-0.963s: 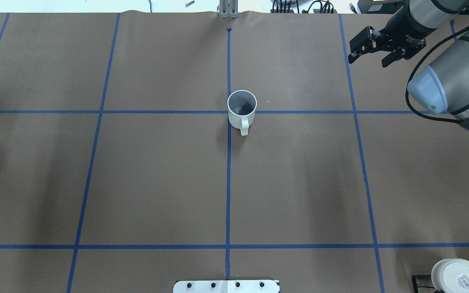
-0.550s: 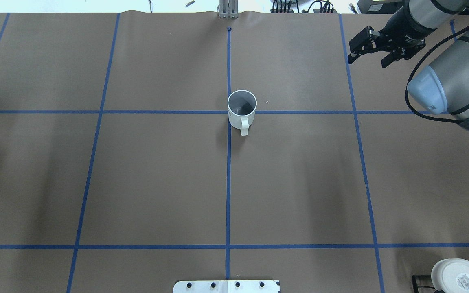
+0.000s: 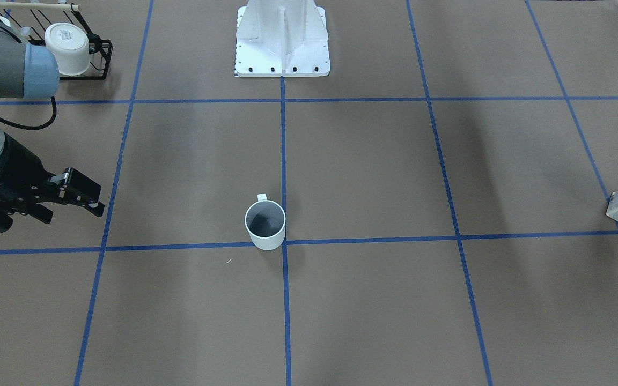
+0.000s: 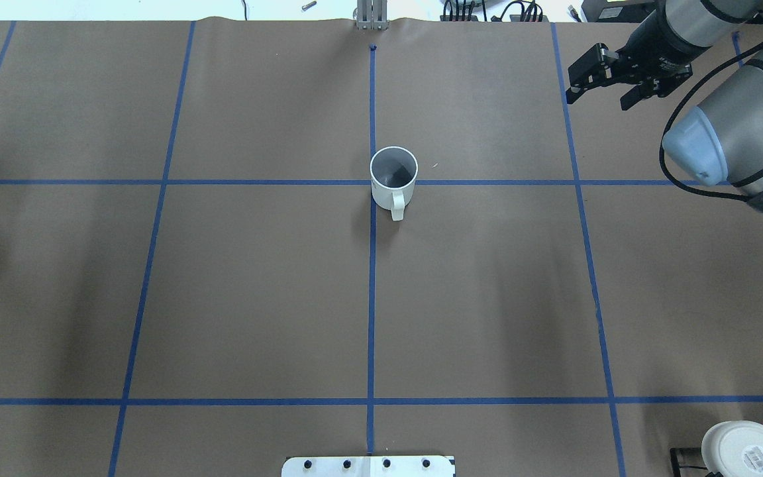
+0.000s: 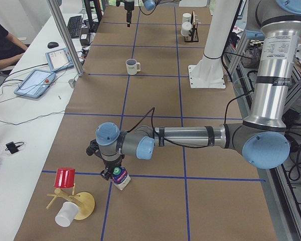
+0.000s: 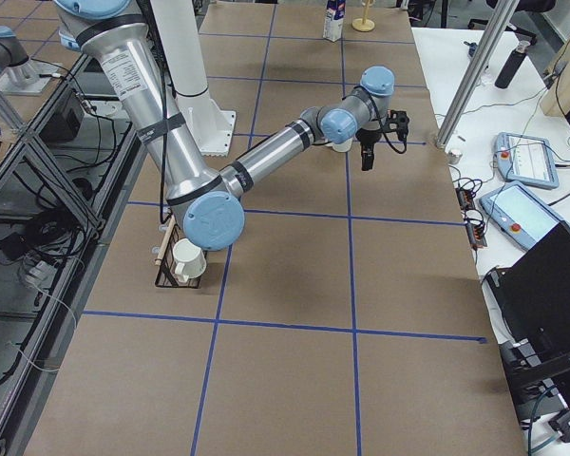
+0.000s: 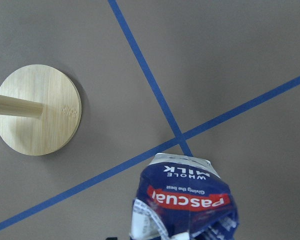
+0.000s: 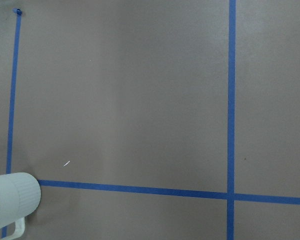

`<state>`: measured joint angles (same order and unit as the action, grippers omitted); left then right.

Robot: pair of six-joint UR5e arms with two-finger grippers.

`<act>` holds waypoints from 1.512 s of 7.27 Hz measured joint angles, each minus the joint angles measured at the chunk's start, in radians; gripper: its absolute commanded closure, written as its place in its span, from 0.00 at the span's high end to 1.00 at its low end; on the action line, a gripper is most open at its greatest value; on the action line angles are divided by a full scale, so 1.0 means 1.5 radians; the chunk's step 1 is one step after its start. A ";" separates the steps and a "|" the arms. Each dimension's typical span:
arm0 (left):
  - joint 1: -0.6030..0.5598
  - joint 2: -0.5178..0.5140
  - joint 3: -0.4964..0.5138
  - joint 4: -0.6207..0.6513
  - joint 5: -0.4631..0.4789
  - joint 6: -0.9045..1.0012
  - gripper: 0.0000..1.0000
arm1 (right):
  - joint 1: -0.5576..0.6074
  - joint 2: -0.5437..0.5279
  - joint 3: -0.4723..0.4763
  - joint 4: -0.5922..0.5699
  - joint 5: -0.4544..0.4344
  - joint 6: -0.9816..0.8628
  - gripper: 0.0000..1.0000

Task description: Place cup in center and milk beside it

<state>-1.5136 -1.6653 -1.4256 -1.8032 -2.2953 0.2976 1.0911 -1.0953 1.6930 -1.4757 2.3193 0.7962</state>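
While the plain white cylindrical mug point(image 4: 393, 175) stands at the central tape crossing, your left gripper point(image 5: 110, 173) is at the blue-and-white, green-capped milk carton point(image 5: 123, 181) near the table's left end; I cannot tell whether it is gripping. Carry the carton upright and land it just beside the mug. The right gripper point(image 4: 597, 99) hangs with jaws apart, well clear.

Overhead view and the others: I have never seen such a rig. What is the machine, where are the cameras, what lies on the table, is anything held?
Two robot arms with two-finger grippers work at a brown table crossed by blue tape lines. Cameras look from above, the front, both ends and each wrist. The plain white cylindrical mug stands on a tape crossing, mid-table. The right gripper is open and empty. The left gripper hangs over the dark-blue-and-white milk carton; its grip cannot be judged.
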 measured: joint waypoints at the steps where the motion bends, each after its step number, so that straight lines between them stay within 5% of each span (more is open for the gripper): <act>1: 0.001 -0.001 0.000 0.000 0.000 -0.001 0.73 | 0.000 0.000 -0.001 0.000 0.000 0.000 1.00; 5: 0.014 -0.001 0.005 0.000 -0.001 -0.002 0.73 | 0.000 0.001 -0.001 0.000 0.000 0.000 1.00; 6: 0.016 -0.001 0.006 0.000 -0.001 -0.002 0.65 | -0.001 0.001 0.000 0.000 0.000 0.000 1.00; 9: 0.027 -0.001 0.006 0.000 -0.001 -0.002 0.14 | -0.001 0.001 0.002 0.000 0.000 0.001 1.00; 11: 0.030 -0.008 0.002 0.003 -0.001 -0.003 0.04 | -0.001 0.001 0.003 -0.001 0.000 0.001 1.00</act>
<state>-1.4684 -1.6771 -1.4229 -1.7987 -2.2969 0.2931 1.0900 -1.0937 1.6972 -1.4771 2.3194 0.7976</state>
